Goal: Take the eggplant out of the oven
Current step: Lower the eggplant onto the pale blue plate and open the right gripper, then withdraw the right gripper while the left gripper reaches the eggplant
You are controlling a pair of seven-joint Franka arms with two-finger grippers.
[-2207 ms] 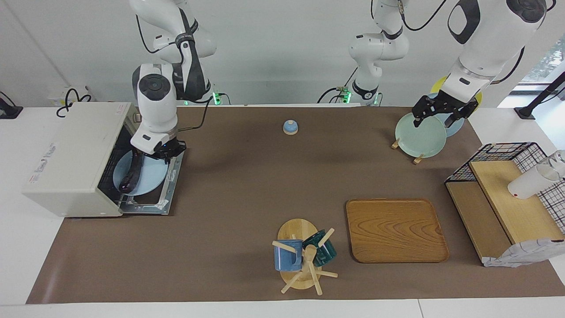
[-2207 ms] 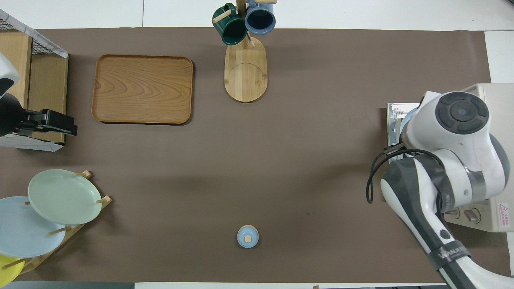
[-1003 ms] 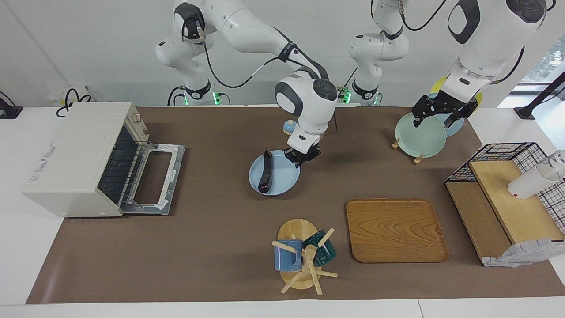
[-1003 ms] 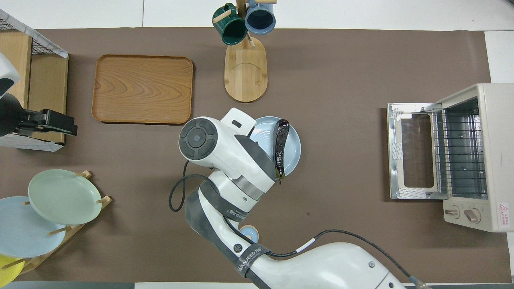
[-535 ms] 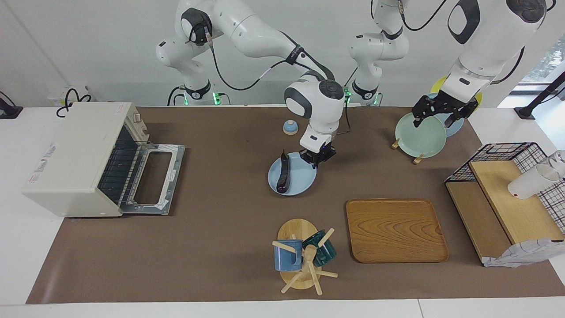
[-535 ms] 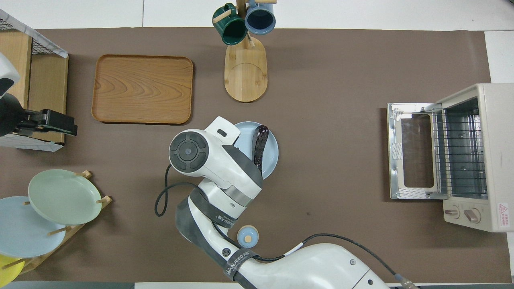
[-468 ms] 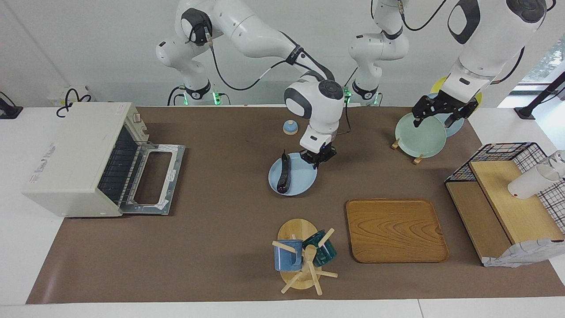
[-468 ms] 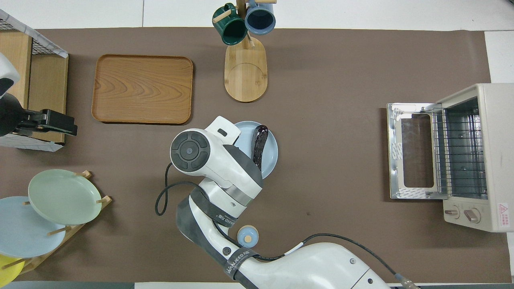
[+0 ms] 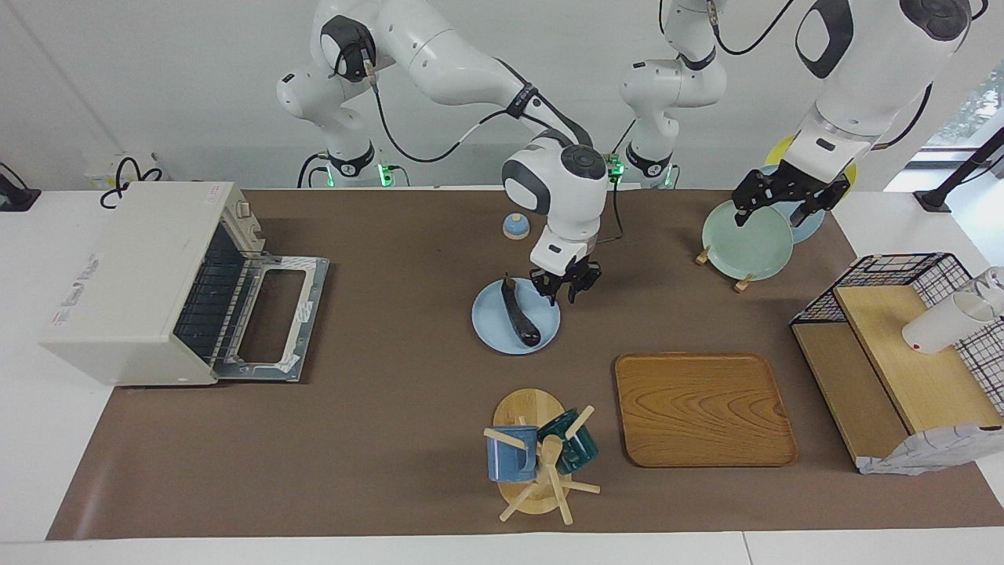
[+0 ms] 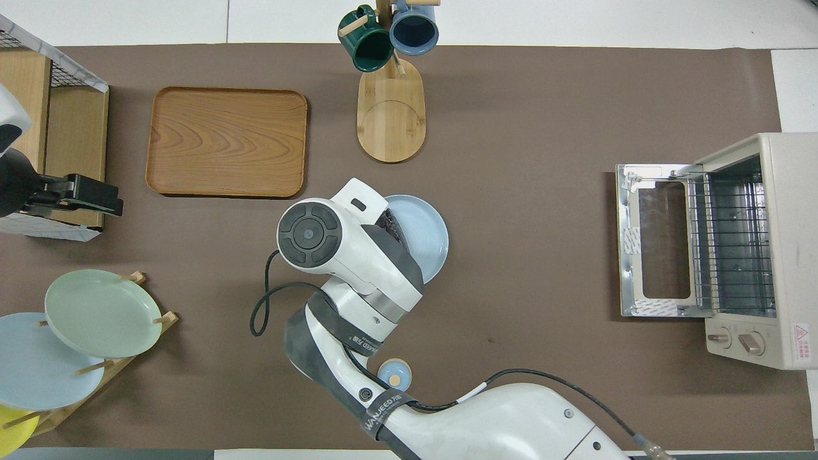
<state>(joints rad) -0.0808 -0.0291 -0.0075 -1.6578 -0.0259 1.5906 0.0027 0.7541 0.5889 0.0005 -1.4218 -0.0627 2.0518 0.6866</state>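
Now out of the oven (image 9: 149, 278), eggplant (image 9: 522, 317) lying on a light blue plate (image 9: 494, 323) mid-table, just below and beside the right gripper (image 9: 565, 290). Right jaws parted over the plate's rim, gripping nothing, clear of the eggplant. Left gripper (image 9: 776, 205) waiting high between the plate (image 9: 745, 243) rack and the wooden crate, jaws spread wide and empty.

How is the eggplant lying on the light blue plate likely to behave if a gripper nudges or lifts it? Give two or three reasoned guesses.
The eggplant looks slim and rounded, so a nudge would probably roll it across the light blue plate. Its glossy skin suggests a gripper may slip. Long as it is, an end grip would likely let it tip.
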